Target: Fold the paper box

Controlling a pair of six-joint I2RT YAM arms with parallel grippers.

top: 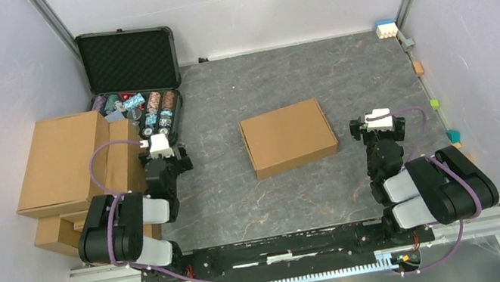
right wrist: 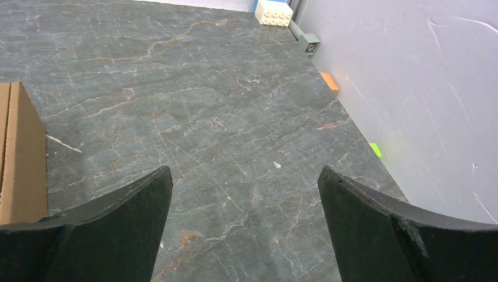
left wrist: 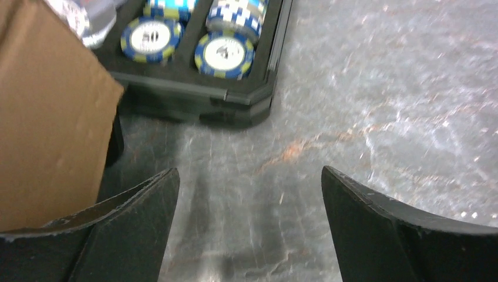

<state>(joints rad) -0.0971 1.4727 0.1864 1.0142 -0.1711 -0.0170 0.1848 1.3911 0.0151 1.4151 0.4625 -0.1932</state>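
Note:
The paper box (top: 288,137) lies in the middle of the table as a shallow, flat brown rectangle, closed up. Its right side wall (right wrist: 22,155) shows at the left edge of the right wrist view. My left gripper (top: 162,148) is drawn back to the left of the box, well apart from it, open with only bare table between its fingers (left wrist: 249,179). My right gripper (top: 377,123) hangs a little to the right of the box, also open and empty (right wrist: 245,176). Neither gripper touches the box.
A pile of bulkier brown cartons (top: 74,161) stands at the left, close to my left gripper, and one carton (left wrist: 47,111) fills the left of that wrist view. Behind it sits an open black case of poker chips (top: 147,97). Small coloured blocks (top: 386,28) line the right wall.

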